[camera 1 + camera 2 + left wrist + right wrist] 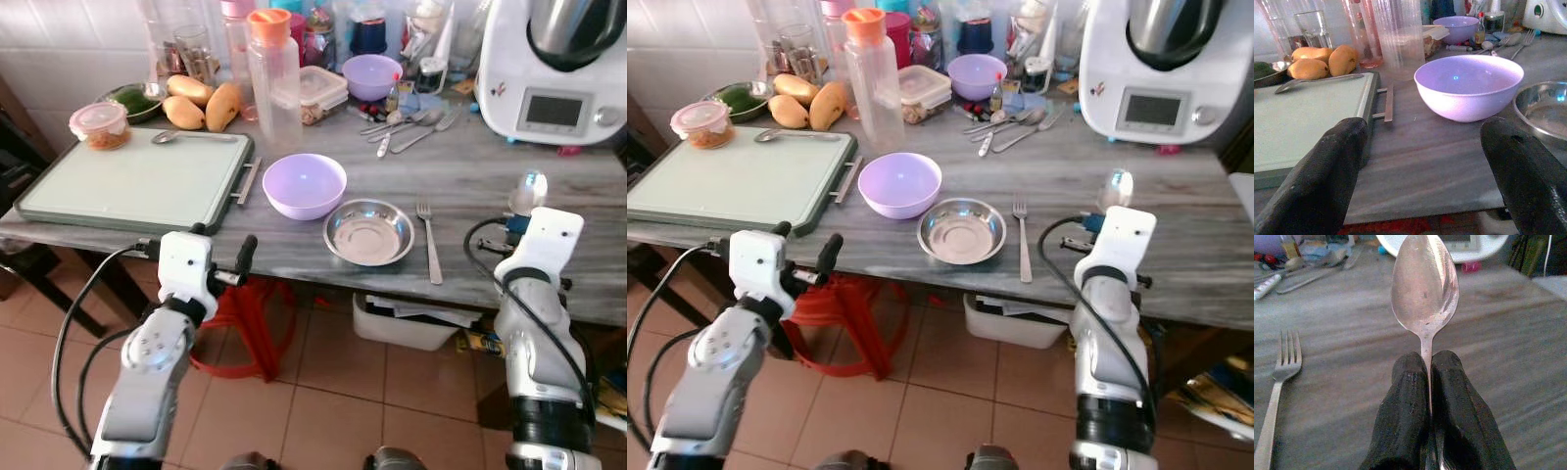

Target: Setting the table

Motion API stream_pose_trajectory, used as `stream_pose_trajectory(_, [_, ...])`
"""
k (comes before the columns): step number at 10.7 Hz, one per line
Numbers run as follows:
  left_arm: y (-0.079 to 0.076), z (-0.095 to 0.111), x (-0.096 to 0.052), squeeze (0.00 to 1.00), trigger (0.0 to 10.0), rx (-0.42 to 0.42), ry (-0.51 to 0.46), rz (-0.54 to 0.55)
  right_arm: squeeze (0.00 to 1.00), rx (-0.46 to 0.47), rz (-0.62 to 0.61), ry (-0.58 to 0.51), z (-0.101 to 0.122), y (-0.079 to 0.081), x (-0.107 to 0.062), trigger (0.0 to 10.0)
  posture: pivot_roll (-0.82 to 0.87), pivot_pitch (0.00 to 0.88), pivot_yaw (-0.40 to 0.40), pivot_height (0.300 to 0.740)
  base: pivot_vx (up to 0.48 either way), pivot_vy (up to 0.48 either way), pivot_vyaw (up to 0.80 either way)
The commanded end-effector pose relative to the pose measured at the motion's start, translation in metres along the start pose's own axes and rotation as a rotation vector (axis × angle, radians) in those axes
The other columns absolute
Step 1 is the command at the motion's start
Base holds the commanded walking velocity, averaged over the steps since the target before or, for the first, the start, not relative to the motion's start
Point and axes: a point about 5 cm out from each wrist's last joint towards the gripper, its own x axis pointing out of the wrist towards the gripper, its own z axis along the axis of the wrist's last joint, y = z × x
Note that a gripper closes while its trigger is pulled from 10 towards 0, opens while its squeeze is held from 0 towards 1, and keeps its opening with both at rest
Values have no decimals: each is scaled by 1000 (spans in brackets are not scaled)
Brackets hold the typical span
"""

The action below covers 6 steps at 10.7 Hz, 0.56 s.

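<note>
On the grey table [470, 176] a lilac bowl [304, 184] stands beside a shallow steel bowl [368, 232]. A fork [428, 240] lies just right of the steel bowl, tines pointing away from me. My right gripper [1430, 363] is shut on the handle of a spoon [1424, 289], whose bowl [526, 193] sticks up over the table, right of the fork. My left gripper [1422, 181] is open and empty at the table's front edge, level with the lilac bowl [1468, 85].
A pale green tray [127, 181] with a spoon [191, 136] covers the table's left. Behind stand mangoes [201, 103], an orange-capped bottle [274, 78], loose cutlery [407, 125], a second lilac bowl [371, 75] and a white kitchen machine [554, 69]. A white bin [411, 323] sits under the table.
</note>
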Motion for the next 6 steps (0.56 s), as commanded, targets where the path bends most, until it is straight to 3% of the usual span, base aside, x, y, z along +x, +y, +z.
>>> stream_pose_trajectory(1, [2,1,-3,0,10000,4,12,-10,0,10,13,9,3,2,3,10000,-4,17,86,740,0,0,0])
stream_pose_trajectory(6, [6,2,-16,0,10000,13,67,-69,0,58,65,90,-6,11,8,10000,36,55,111,740,0,0,0])
